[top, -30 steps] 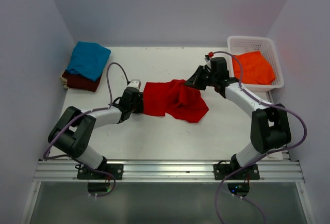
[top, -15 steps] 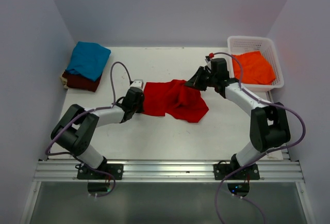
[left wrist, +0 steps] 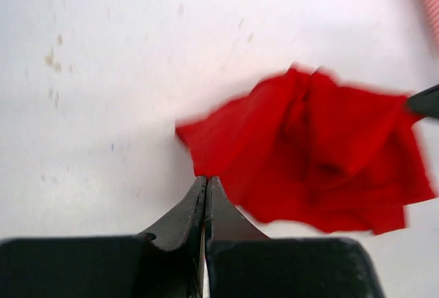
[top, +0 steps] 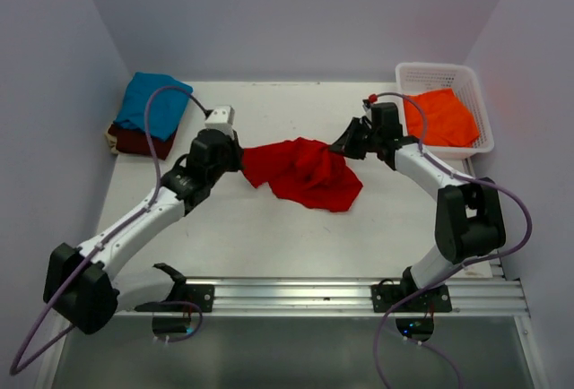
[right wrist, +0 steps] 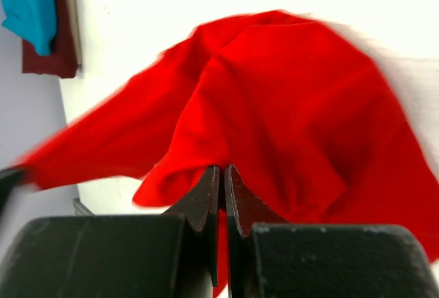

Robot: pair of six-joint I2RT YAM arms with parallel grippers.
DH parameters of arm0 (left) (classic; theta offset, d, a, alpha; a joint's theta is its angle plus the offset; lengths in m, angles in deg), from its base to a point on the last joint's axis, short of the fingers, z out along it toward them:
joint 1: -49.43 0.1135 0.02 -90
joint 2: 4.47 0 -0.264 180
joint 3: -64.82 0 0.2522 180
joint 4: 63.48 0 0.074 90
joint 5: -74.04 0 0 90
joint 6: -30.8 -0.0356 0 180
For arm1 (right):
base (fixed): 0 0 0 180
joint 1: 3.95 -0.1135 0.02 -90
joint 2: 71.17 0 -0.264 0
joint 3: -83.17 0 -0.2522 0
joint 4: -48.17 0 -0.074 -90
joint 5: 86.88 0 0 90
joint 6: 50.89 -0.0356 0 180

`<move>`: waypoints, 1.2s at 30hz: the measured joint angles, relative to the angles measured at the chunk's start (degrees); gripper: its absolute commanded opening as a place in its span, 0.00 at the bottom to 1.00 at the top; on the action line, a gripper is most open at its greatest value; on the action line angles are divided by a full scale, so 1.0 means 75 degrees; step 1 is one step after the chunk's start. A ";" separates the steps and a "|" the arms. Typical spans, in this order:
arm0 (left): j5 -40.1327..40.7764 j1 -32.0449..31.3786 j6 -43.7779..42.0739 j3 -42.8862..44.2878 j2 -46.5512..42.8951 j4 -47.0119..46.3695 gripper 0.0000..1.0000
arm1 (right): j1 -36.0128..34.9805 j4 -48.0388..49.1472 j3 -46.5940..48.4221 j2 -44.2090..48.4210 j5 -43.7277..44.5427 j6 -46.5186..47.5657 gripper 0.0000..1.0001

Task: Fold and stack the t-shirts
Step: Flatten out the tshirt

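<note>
the white surface carries everything. the red shirt lies crumpled near its middle, with its left corner drawn out to a point and its right edge lifted. at the far right corner stands the white lattice basket, and in it is the orange shirt, bunched and filling most of the inside. at the far left, the teal shirt rests folded on top of the maroon shirt, well apart from the red one. the left gripper is pinched tight on the red shirt's left corner, jaws together. the right gripper is clamped narrow on the shirt's upper right edge, red cloth showing between its jaws, just beside the basket.
</note>
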 measured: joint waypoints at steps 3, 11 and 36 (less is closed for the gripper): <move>0.0000 0.0000 0.0000 0.0868 -0.0921 0.0146 0.00 | 0.0058 -0.0149 -0.0015 0.0000 0.0189 0.0149 0.00; 0.0000 0.0000 -0.0003 0.2020 -0.1673 0.0778 0.00 | 0.0076 -0.0772 -0.0251 -0.0015 0.0627 0.0551 0.52; -0.0373 0.0000 -0.0166 0.4086 -0.1198 0.2212 0.00 | -0.4380 -0.1714 -0.1355 0.1151 0.2955 0.1008 0.60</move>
